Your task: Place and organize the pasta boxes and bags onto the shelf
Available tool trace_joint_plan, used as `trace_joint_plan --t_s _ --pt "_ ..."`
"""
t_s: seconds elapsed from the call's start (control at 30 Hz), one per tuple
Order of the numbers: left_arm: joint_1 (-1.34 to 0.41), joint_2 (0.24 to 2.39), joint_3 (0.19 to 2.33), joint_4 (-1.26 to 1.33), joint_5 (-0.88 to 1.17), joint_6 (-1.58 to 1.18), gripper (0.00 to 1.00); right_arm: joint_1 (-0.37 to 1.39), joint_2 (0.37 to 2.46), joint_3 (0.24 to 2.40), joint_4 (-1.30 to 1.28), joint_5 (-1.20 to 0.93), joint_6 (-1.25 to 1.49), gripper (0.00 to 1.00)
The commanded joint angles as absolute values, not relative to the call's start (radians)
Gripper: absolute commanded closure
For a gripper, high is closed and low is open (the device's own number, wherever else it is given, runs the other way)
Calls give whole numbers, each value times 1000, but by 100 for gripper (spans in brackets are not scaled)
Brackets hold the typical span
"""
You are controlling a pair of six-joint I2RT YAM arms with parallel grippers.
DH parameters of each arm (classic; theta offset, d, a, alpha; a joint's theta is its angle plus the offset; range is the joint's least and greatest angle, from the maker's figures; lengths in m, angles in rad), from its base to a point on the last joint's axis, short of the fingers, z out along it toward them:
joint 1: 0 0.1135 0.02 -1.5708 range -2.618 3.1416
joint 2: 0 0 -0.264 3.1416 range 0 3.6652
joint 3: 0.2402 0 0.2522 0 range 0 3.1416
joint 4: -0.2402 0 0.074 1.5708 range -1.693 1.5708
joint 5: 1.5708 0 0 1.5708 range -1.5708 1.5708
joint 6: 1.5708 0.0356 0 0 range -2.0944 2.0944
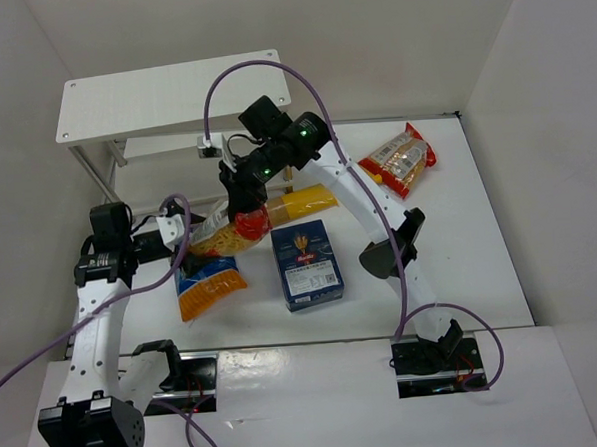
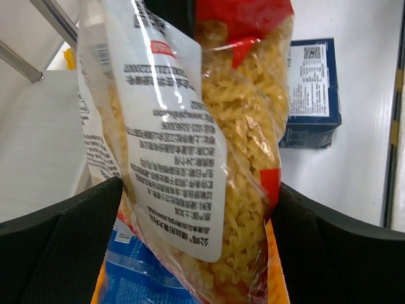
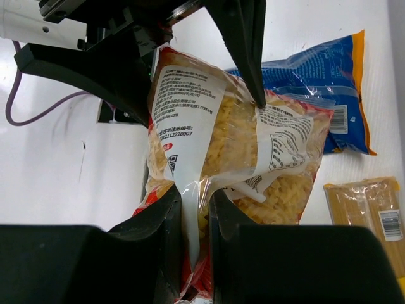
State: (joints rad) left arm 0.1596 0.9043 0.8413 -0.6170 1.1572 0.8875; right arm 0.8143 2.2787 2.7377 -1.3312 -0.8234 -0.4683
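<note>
Top external view: shelf (image 1: 172, 95) looks bare, nothing stocked yet.
Right pincer (image 3: 195, 212) pinches one fusilli bag (image 3: 221, 139) aloft, left pincer (image 2: 199, 240) spread around it; the rest waits on the table (image 1: 461, 275).

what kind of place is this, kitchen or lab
Probably a robot lab cell, not a kitchen: white walls enclose a white table, a left arm and right arm are bolted at its near edge, and a blue pasta box lies in front of a small shelf.

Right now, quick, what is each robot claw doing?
Left gripper: open, with the red-edged clear plastic bag of tan spiral pasta between its jaws.
Right gripper: shut on that same bag.
</note>
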Motion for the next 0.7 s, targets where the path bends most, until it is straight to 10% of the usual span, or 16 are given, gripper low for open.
trace_joint_plan --t_s 0.0,0.2,0.43,0.53,0.67 --pt "146 910 828 -540 1233 786 0 842 2240 2818 -1204 -940 -462 100" --pt "115 930 838 -531 1242 764 1 851 2240 2818 -1204 -931 -462 100" --pt "20 959 818 -531 1168 782 50 851 2240 2818 -1186 -931 -462 100" --pt "-40 973 818 -471 1108 693 100 851 2240 2818 -1186 -922 -462 100" --pt "-51 983 859 -445 1108 648 100 851 2229 2818 -1186 -891 -462 100"
